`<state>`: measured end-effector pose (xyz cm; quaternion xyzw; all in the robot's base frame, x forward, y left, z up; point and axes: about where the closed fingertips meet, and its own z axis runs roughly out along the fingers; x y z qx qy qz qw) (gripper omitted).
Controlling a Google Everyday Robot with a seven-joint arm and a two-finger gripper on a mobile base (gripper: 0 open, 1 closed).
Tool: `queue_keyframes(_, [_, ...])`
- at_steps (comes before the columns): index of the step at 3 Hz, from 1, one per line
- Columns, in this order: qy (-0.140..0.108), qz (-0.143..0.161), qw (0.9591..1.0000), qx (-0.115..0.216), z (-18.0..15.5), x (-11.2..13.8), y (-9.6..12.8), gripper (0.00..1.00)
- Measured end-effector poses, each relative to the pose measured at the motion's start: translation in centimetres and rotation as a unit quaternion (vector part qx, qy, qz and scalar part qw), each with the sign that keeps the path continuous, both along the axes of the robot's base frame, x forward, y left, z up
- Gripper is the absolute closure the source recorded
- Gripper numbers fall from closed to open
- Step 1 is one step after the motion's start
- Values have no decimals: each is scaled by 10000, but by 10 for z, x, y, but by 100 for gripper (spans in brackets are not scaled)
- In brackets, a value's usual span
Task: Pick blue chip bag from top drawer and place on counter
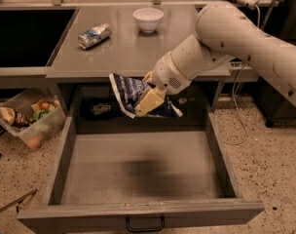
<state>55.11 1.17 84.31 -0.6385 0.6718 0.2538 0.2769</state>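
Observation:
The blue chip bag (pixel 133 92), crinkled dark blue with white lettering, hangs in the air in front of the counter's front edge, above the back of the open top drawer (pixel 138 169). My gripper (pixel 147 99) is shut on the bag, its cream fingers (pixel 149 100) pinching the bag's middle. The white arm reaches in from the upper right. The grey counter (pixel 133 48) lies just behind and above the bag. The drawer floor is bare below it.
A crushed silver-blue can (pixel 94 35) and a white bowl (pixel 148 18) stand on the counter. A dark object (pixel 99 110) lies in the shadow at the drawer's back. A clear bin of items (pixel 28 118) sits on the floor at left. The drawer handle (pixel 145 225) is at the front.

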Motion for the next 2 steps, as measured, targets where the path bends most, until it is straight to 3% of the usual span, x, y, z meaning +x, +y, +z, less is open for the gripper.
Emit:
queue_keyframes(1, [-41, 16, 10000, -27, 4, 2, 2, 100])
queue_keyframes(2, [-410, -2, 9992, -20, 43, 24, 8, 100])
